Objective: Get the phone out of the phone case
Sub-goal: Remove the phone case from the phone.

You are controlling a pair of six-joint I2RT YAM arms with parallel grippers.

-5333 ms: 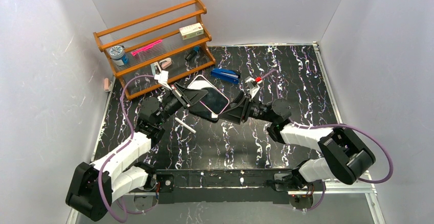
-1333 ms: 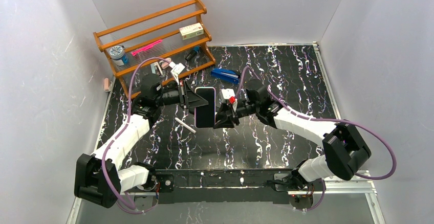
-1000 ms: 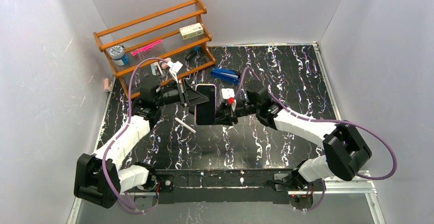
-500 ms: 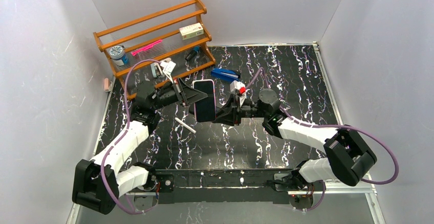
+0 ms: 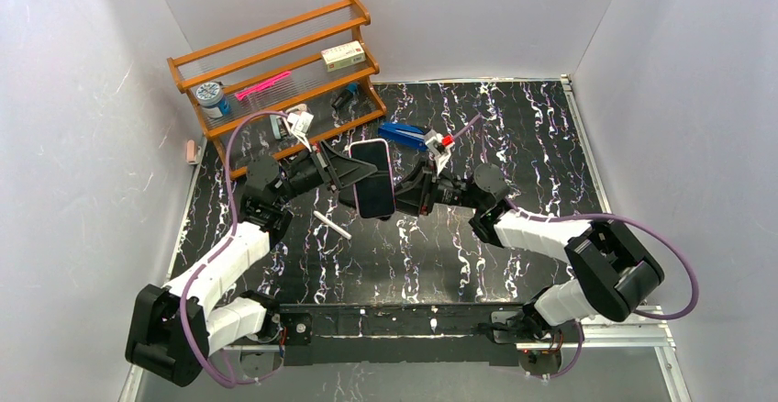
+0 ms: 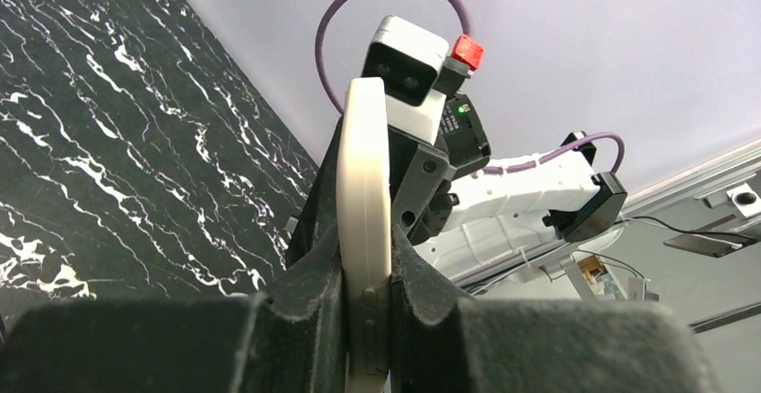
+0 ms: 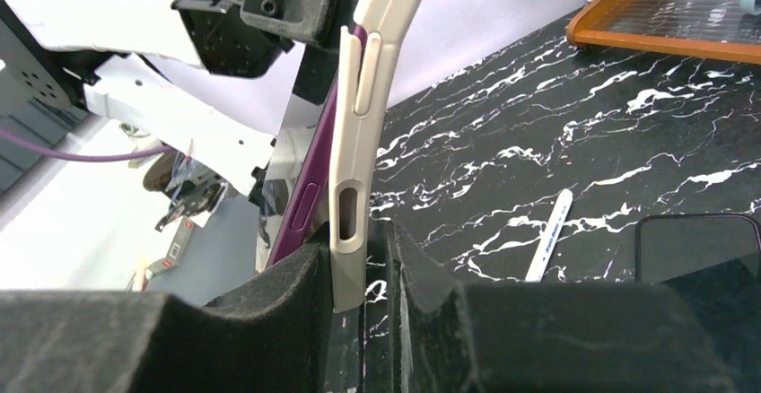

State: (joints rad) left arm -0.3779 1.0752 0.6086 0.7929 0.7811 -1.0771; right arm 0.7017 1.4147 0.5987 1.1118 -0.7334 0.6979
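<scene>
The phone (image 5: 373,179), dark screen up in a cream phone case, hangs above the table between both grippers. My left gripper (image 5: 353,171) is shut on the case's left edge; in the left wrist view the fingers (image 6: 296,294) clamp the cream case (image 6: 363,187) edge-on at my left gripper (image 6: 365,276). My right gripper (image 5: 404,193) is closing on the right edge. In the right wrist view the cream case (image 7: 354,142) stands between the jaws of my right gripper (image 7: 363,267) and bends away at the top. The purple phone edge (image 7: 310,187) shows beside it, parted from the case.
A wooden shelf (image 5: 275,62) with small items stands at the back left. A blue stapler (image 5: 404,134) lies just behind the right gripper. A white pen (image 5: 331,224) lies on the black marbled table below the phone; it also shows in the right wrist view (image 7: 549,231).
The left gripper has kept its hold and the right gripper has closed further. The phone has tilted a little, and the right wrist has swung back toward the stapler.
</scene>
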